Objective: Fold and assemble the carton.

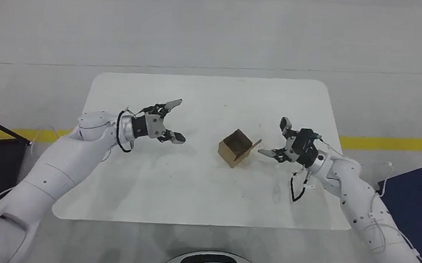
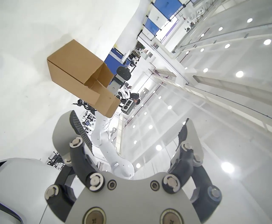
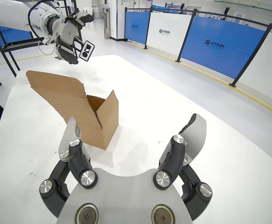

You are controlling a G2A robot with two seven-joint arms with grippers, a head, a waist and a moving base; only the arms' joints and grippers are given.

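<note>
The carton [image 1: 237, 148] is standing in the middle of the desk [image 1: 192, 196] with top flaps open, the left gripper [image 1: 178, 120] and right gripper [image 1: 273, 137] hovering either side, fingers spread wide, holding nothing — flap-closing seemingly pending, likely calling for the nearer right gripper pressing a flap down.

The left arm [image 1: 56, 167] comes in from the robot's left with its elbow bent and the forearm turned inward toward the other arm. The left gripper [image 1: 177, 120] at its end has its jaws spread wide, the dark ribbed pads [image 2: 80, 126] facing each other with nothing between them. The right arm [image 1: 359, 202] mirrors it from the opposite side, forearm angled inward, and the right gripper [image 1: 274, 137] likewise has its jaws wide apart and empty, the two grippers pointing toward each other and well apart.
</note>
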